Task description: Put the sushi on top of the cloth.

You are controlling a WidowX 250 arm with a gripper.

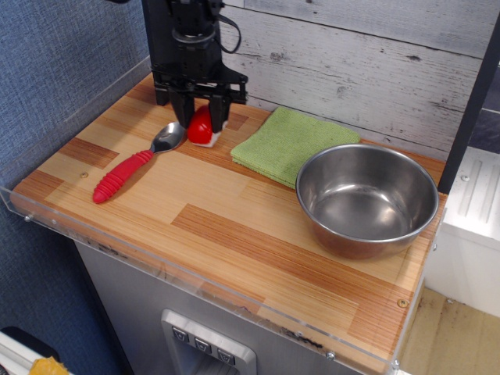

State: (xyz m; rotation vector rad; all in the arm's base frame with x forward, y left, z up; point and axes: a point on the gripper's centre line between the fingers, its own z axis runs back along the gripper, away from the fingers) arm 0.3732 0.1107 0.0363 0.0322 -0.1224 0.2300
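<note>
The gripper (200, 121) stood at the back left of the table (234, 226), its two fingers closed on the sushi (201, 126), red top tilted. The sushi sat just beside the spoon (133, 166), left of the cloth (291, 143), apart from it.

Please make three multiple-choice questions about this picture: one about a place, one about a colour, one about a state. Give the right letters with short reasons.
1. Where does the spoon lie?
A. left of the cloth
B. inside the bowl
C. on the cloth

2. What colour is the cloth?
A. blue
B. light green
C. white

3. How is the sushi now?
A. on the cloth
B. in the bowl
C. between the fingers of the gripper

Answers: 1 A, the spoon is on the wood, far left. 2 B, the fabric is green. 3 C, the fingers close on its sides, left of the cloth.
</note>
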